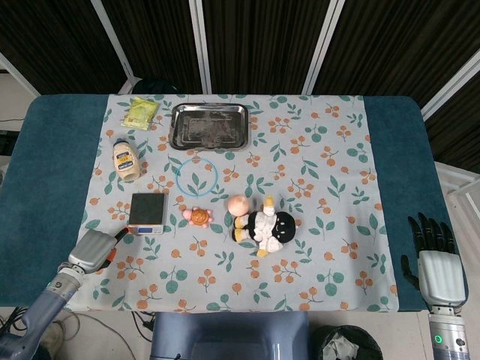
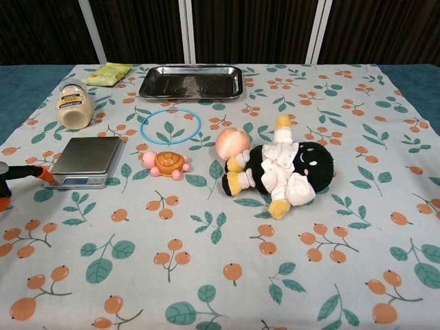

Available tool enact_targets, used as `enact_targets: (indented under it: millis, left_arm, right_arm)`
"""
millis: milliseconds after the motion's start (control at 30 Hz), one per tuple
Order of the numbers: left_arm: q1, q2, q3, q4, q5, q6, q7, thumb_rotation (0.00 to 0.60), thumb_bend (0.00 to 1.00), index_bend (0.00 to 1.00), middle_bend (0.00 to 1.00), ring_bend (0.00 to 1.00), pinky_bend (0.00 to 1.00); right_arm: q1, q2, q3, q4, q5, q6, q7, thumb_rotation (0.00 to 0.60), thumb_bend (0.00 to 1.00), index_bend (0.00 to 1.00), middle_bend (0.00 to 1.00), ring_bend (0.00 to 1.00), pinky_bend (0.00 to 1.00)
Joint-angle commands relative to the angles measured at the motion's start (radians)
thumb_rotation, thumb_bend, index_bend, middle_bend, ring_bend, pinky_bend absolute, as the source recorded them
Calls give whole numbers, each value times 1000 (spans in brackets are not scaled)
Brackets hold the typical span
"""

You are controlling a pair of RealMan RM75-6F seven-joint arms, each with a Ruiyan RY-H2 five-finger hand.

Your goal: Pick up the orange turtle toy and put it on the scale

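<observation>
The orange turtle toy (image 1: 199, 217) (image 2: 166, 163), with pink head and feet, lies on the floral cloth just right of the scale. The scale (image 1: 146, 212) (image 2: 85, 161) is a small grey square platform with nothing on it. My left hand (image 1: 94, 250) rests at the table's front left corner, below and left of the scale, holding nothing. In the chest view only its orange-tipped fingers (image 2: 27, 172) show at the left edge. My right hand (image 1: 433, 259) hangs off the front right corner, fingers spread and empty, far from the turtle.
A black-and-white plush doll (image 1: 265, 226) (image 2: 282, 170) and a peach ball (image 1: 238, 204) lie right of the turtle. A blue ring (image 1: 197, 175), a mayonnaise jar (image 1: 126, 160), a steel tray (image 1: 210, 125) and a yellow-green packet (image 1: 140, 112) sit further back.
</observation>
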Motion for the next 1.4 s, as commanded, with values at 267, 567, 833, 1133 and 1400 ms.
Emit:
enact_targets:
  millis: [267, 567, 833, 1133, 1400]
  left_arm:
    - [1, -2, 6, 9, -2, -2, -2, 600, 627, 161, 743, 582, 671]
    - [7, 39, -8, -63, 36, 69, 3, 600, 622, 161, 723, 565, 654]
    - [10, 102, -50, -183, 40, 146, 41, 600, 337, 141, 455, 362, 489]
    - [-85, 96, -172, -293, 19, 148, 132, 600, 88, 117, 129, 47, 189]
    - [-238, 18, -262, -315, -184, 39, 359, 600, 89, 119, 196, 108, 258]
  right_arm:
    - [1, -2, 0, 1, 0, -1, -2, 600, 526, 0, 0, 14, 0]
    - [2, -4, -1, 1, 0, -3, -3, 600, 526, 0, 0, 14, 0]
    - [1, -3, 0, 0, -1, 0, -1, 600, 526, 0, 0, 14, 0]
    - [1, -3, 0, -1, 0, -2, 0, 600, 526, 0, 0, 14, 0]
    - [1, -2, 1, 1, 4, -2, 3, 600, 526, 0, 0, 14, 0]
